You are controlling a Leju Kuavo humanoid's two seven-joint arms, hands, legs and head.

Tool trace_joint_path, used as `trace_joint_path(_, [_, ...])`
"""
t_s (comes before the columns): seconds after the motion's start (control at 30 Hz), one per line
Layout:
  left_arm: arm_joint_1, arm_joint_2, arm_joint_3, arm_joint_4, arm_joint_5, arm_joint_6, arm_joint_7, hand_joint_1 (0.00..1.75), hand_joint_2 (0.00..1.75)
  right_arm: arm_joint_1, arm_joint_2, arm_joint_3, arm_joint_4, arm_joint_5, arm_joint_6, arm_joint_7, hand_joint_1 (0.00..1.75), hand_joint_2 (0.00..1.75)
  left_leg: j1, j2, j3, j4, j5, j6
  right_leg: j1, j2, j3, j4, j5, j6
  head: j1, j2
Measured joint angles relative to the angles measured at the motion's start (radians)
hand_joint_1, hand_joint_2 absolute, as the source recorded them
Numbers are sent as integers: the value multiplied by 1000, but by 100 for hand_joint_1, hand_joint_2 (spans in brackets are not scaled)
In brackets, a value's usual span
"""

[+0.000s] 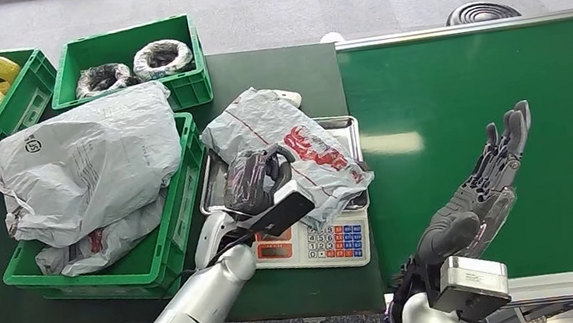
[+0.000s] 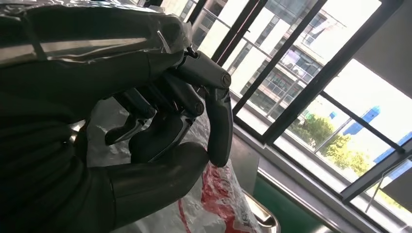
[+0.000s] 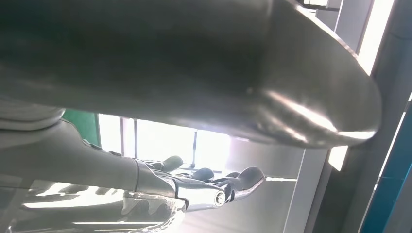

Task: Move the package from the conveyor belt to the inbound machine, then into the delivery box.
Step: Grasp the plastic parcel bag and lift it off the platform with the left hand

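Package [image 1: 290, 148], grey with red print, lies on the scale tray [image 1: 344, 125] at frame centre; left hand [image 1: 256, 179] rests curled on it, right hand [image 1: 483, 183] spread wide over the conveyor belt [image 1: 563, 86]

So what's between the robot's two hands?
In the head view, the grey package on the scale and bare green belt lie between the left hand and the open right hand.
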Motion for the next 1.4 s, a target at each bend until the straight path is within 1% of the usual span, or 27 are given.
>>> trace_joint_path(0.17, [2, 12, 40, -67, 40, -4, -13, 172, 175, 0, 0, -1, 0, 0, 0, 0, 0, 0, 0, 0, 0, 0, 0, 0, 0, 0, 0, 0, 0, 0, 0, 0])
trace_joint_path(0.3, [7, 20, 54, -104, 44, -17, -5, 0, 175, 1, 0, -2, 0, 0, 0, 0, 0, 0, 0, 0, 0, 0, 0, 0, 0, 0, 0, 0, 0, 0, 0, 0])
trace_joint_path(0.4, [13, 27, 57, -120, 16, -36, 33, 0, 175, 3, 0, -2, -1, 1, 0, 0, 0, 0, 0, 0, 0, 0, 0, 0, 0, 0, 0, 0, 0, 0, 0, 0])
trace_joint_path(0.5, [16, 32, 42, -110, -85, -19, 92, 0, 175, 5, 0, -2, -1, 3, 0, 0, 0, 0, 0, 0, 0, 0, 0, 0, 0, 0, 0, 0, 0, 0, 0, 0])
trace_joint_path(0.63, [18, 32, -29, -38, -275, 1, 197, 0, 175, 6, 0, -2, -1, 3, 0, 0, 0, 0, 0, 0, 0, 0, 0, 0, 0, 0, 0, 0, 0, 0, 0, 0])
trace_joint_path(0.73, [26, 30, -79, 23, -329, -10, 247, 0, 175, 6, 0, -1, -1, 3, 0, 0, 0, 0, 0, 0, 0, 0, 0, 0, 0, 0, 0, 0, 0, 0, 0, 0])
trace_joint_path(0.9, [28, 29, -113, 74, -334, -15, 259, 0, 175, 6, 0, -1, -1, 3, 0, 0, 0, 0, 0, 0, 0, 0, 0, 0, 0, 0, 0, 0, 0, 0, 0, 0])
trace_joint_path(1.23, [29, 25, -132, 126, -334, -39, 274, 0, 175, -1, 0, 6, 4, -3, 0, 0, 0, 0, 0, 0, 1, 0, 0, 0, 0, 0, 2, 0, 0, 0, 0, 0])
trace_joint_path(1.27, [30, 23, -132, 132, -335, -39, 277, 15, 175, -2, 0, 6, 5, -6, 0, 0, 0, 0, 0, 0, 2, 0, 0, 0, 0, 0, 2, 0, 0, 0, 0, 0])
trace_joint_path(1.3, [32, 22, -133, 138, -337, -39, 280, 55, 175, -4, 0, 7, 6, -7, 0, 0, 0, 0, 0, 0, 2, 0, 0, 0, 0, 0, 2, 0, 0, 0, 0, 0])
trace_joint_path(1.37, [39, 19, -133, 148, -341, -40, 283, 143, 175, -8, 0, 7, 9, -10, 0, 0, 0, 0, 0, 0, 2, 0, 0, 0, 0, 0, 3, 0, 0, 0, 0, 0])
trace_joint_path(1.4, [43, 18, -133, 153, -341, -41, 283, 171, 175, -9, 0, 7, 10, -11, 0, 0, 0, 0, 0, 0, 2, 0, 0, 0, 0, 0, 3, 0, 0, 0, 0, 0])
